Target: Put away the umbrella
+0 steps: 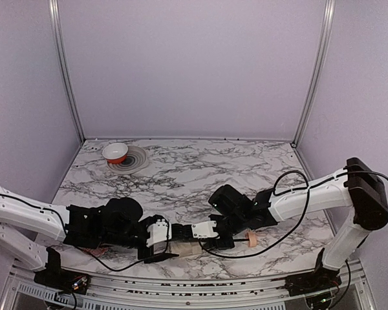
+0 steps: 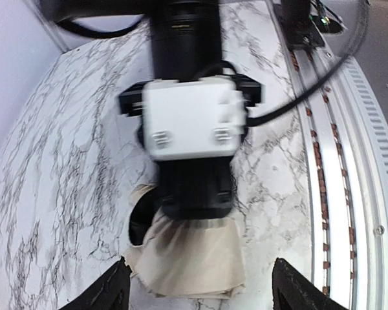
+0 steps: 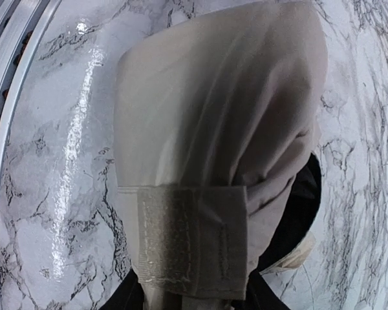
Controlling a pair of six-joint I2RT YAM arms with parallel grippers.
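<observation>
Left gripper (image 2: 199,284): jaws spread wide, holding nothing. Its fingers (image 2: 110,287) flank the near end of the umbrella (image 2: 194,258). One sits just beside the cloth edge, the other stands apart from it. The umbrella lies on the table (image 2: 64,194), a crumpled cream bundle straight ahead of this gripper.

Right gripper (image 2: 195,206): directly ahead of the left one, facing it, nose down on the far part of the same bundle. Cloth fills its wrist view and covers the fingers, but its jaws most likely press the fabric. A cream fastening tab (image 3: 191,242) crosses the cloth close under that camera. A dark hollow shows beside the folds.

Behind the right gripper, under its own forearm, we note the pale handle (image 1: 251,240) resting on the table, apart from the cloth bundle.

A metal rail (image 2: 355,161) runs along the table edge beside both grippers. Well away from both, at the far left corner, a red-and-white bowl (image 1: 115,152) sits on a grey ringed disc (image 1: 134,161).
</observation>
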